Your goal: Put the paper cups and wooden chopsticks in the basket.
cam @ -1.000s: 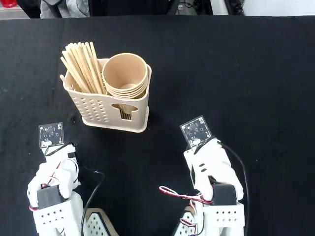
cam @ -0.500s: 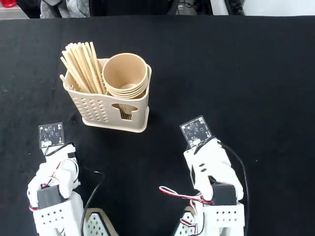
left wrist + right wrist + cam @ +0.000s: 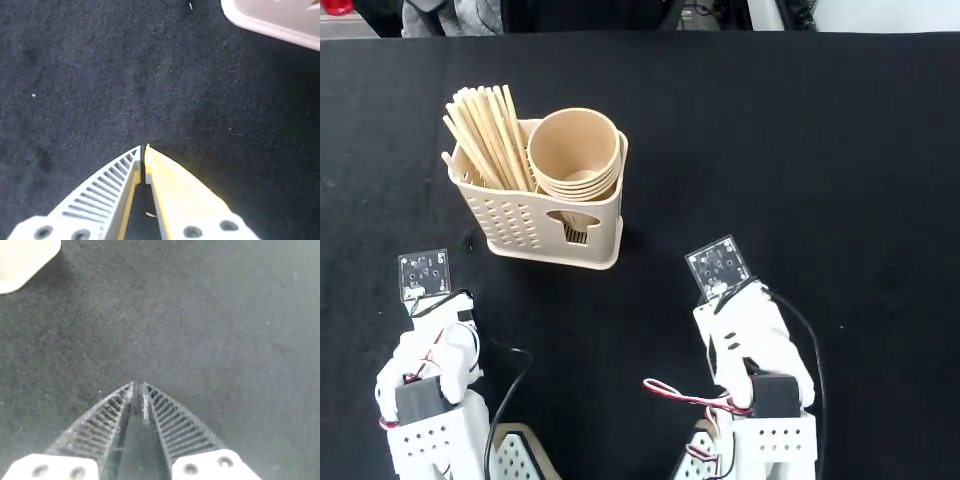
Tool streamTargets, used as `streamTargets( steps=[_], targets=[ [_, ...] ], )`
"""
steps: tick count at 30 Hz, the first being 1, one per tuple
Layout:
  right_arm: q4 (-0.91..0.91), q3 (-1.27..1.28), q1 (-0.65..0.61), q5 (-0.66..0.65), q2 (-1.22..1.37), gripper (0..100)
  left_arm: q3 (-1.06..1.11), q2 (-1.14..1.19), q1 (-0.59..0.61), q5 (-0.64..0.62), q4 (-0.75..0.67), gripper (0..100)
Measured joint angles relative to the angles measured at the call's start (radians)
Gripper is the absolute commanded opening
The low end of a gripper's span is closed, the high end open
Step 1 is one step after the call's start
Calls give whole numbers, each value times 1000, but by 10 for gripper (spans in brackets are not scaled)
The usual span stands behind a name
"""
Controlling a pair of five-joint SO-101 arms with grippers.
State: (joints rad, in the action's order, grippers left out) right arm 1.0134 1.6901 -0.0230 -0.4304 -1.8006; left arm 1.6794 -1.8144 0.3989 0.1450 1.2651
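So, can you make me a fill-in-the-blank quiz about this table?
1. The wooden chopsticks and paper cups both stand ____ the basket.
2. The table is covered in ____ cloth.
3. The left gripper and right gripper both have their fingers ____, holding nothing.
Missing words: inside; black; shut.

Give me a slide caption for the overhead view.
Paper cups and wooden chopsticks stand in the basket; left arm and right arm sit apart from it.
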Motion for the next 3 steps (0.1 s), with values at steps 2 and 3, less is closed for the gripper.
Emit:
streamTargets(
  steps=[2, 3],
  targets=[
    [0, 0, 0, 0, 0, 15, 0, 0, 0, 0, 0, 30],
    [0, 0, 0, 0, 0, 15, 0, 0, 0, 0, 0, 30]
  ],
)
